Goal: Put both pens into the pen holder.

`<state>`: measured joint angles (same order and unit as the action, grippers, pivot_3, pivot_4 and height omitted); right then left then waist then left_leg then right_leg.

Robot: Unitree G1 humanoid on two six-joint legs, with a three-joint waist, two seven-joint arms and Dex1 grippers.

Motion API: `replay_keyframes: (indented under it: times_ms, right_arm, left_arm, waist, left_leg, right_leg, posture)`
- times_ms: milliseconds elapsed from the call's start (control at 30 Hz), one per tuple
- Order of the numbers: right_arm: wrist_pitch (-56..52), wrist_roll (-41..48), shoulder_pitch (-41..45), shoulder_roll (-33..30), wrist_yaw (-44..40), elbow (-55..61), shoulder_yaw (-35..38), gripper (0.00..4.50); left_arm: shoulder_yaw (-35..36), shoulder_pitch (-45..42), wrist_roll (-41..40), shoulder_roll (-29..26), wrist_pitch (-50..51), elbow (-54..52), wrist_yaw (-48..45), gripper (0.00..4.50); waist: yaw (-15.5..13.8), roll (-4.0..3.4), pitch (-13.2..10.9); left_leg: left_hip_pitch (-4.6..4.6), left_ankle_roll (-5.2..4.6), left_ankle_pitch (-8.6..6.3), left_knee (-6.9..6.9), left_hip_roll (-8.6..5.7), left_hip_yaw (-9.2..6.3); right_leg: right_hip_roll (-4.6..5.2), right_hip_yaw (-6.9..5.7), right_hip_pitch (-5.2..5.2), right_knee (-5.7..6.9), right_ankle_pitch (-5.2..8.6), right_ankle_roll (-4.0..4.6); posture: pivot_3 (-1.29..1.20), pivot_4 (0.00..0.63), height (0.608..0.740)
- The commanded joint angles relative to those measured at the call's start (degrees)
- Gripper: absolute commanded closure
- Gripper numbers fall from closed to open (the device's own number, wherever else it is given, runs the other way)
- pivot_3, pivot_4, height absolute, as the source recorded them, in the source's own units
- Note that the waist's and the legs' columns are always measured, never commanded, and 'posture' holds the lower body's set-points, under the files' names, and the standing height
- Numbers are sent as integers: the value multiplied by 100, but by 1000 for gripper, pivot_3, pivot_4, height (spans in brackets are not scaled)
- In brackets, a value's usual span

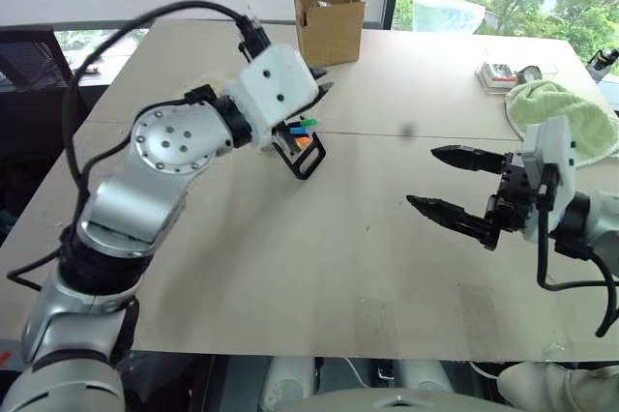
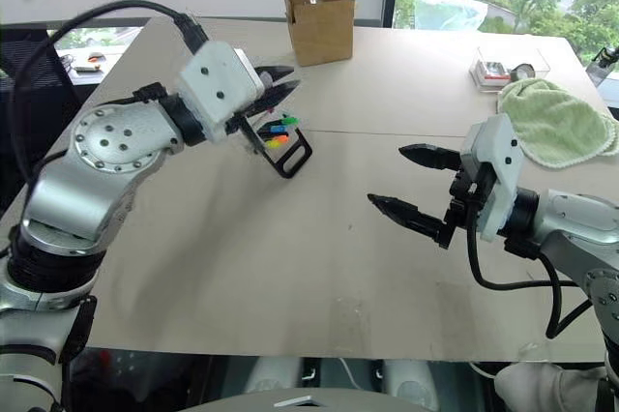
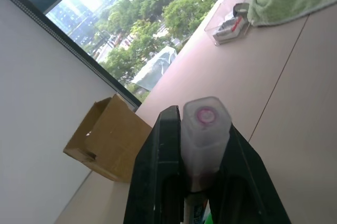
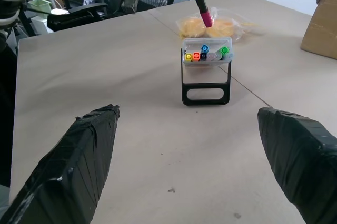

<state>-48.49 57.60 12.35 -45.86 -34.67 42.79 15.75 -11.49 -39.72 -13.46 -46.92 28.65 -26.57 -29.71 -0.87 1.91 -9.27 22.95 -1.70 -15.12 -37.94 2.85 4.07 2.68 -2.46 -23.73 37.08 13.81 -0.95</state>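
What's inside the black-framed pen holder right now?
In the black-framed clear pen holder, coloured marker ends show: yellow, red, blue, green and pale ones. A pink-tipped pen hangs above it, not yet in. The holder's depth is hidden.

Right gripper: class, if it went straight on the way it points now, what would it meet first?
Probably the pen holder. The open right gripper looks across bare table straight at it, though depth is hard to judge.
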Motion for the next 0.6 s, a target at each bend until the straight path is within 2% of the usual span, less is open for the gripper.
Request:
replay_keyframes:
  times_ms: [33,267,433,467,533,600]
  right_arm:
    - [145,68,28,-96,-19,141,67,43]
    - [190,405,-118,-164,37,317,320,43]
    - [275,418,-266,-219,128,443,365,43]
    - [295,408,-291,-226,137,450,358,0]
    - [332,393,-351,-242,152,464,343,0]
    - [354,414,-448,-266,156,459,371,0]
  left_arm:
    - [-27,193,372,122,-418,149,-143,4485]
    - [-30,386,843,370,-888,632,-413,4485]
    - [92,428,1071,526,-740,927,-391,4485]
    - [108,425,1106,560,-731,971,-379,3472]
    - [146,435,1197,615,-826,1039,-358,2804]
    - [206,500,1258,637,-984,1087,-361,1771]
  waist:
    - [1,3,-3]
    - [1,5,-4]
    - [2,5,-4]
    - [2,5,-4]
    - [2,5,-4]
    - [2,5,-4]
  left_leg:
    - [0,0,0,0,4,0]
    - [0,0,0,-3,16,1]
    - [1,-1,-1,-7,16,1]
    - [1,-1,-1,-8,16,1]
    - [1,-2,-1,-12,17,2]
    - [1,-2,-1,-13,17,1]
  right_leg:
    - [0,-1,0,0,-1,-1]
    - [-3,-5,0,2,-3,-4]
    - [-3,-4,0,3,-5,-8]
    - [-3,-3,0,3,-5,-9]
    - [-3,-3,1,4,-6,-11]
    - [-3,-3,1,5,-7,-11]
  posture:
    - [0,150,740]
    - [0,150,740]
    - [0,150,740]
    - [0,150,740]
    - [0,150,740]
    - [0,150,740]
